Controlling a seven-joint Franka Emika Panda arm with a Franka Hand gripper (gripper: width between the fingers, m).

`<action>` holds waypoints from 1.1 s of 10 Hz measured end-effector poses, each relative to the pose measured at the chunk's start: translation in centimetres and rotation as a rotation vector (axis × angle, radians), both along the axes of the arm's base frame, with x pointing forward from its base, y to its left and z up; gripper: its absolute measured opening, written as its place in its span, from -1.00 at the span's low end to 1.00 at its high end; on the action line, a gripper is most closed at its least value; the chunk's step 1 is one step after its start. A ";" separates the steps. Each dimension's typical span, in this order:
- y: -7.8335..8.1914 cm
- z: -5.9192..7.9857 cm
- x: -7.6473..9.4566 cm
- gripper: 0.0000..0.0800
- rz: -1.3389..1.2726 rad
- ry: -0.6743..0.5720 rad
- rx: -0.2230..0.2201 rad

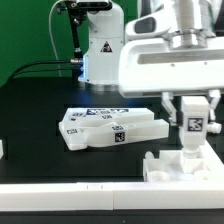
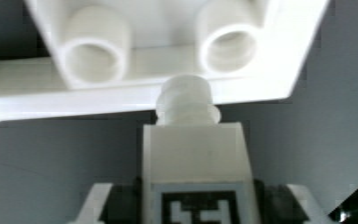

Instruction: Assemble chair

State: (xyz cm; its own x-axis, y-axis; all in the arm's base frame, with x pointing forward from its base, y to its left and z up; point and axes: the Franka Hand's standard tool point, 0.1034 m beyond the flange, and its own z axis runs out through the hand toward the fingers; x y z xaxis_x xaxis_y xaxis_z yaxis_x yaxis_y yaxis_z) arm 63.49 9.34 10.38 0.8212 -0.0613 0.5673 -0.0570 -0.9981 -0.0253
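From my seat, the biggest thing on screen is the black table (image 1: 35, 115), which fills the middle of the exterior view. Over it hangs the white arm (image 1: 150, 65), reaching in from the back and coming down on the exterior view's right.

Near the centre of the table I see a cluster of flat white chair panels (image 1: 105, 130) with black-and-white tags on their upper faces. They lie low, close against one another, and well apart from the arm's working end.

Towards the front on the exterior view's right sits a white block (image 1: 175, 168), notched along its top. On the wrist view the block (image 2: 158, 50) shows two round holes side by side.

Directly above it, the gripper (image 1: 195, 112) is clamped on a short white bar (image 1: 196, 130). The bar is upright, with a tag facing the exterior camera. On the wrist view I see the gripper (image 2: 202, 205) with a dark finger on each side of the bar (image 2: 194, 150). The bar's rounded peg (image 2: 185, 100) points at the block and lines up between the two holes rather than with either of them. I cannot tell whether the peg touches the block or is just clear of it.
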 end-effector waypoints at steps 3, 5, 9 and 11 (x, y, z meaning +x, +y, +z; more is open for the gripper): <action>0.2 -0.4 -0.1 -0.29 0.006 -0.001 -0.003; 0.9 -1.5 -0.1 -0.29 0.020 -0.004 -0.013; 2.5 -2.8 0.4 -0.29 0.032 -0.005 -0.005; 3.0 -2.8 0.5 -0.29 0.038 -0.011 -0.004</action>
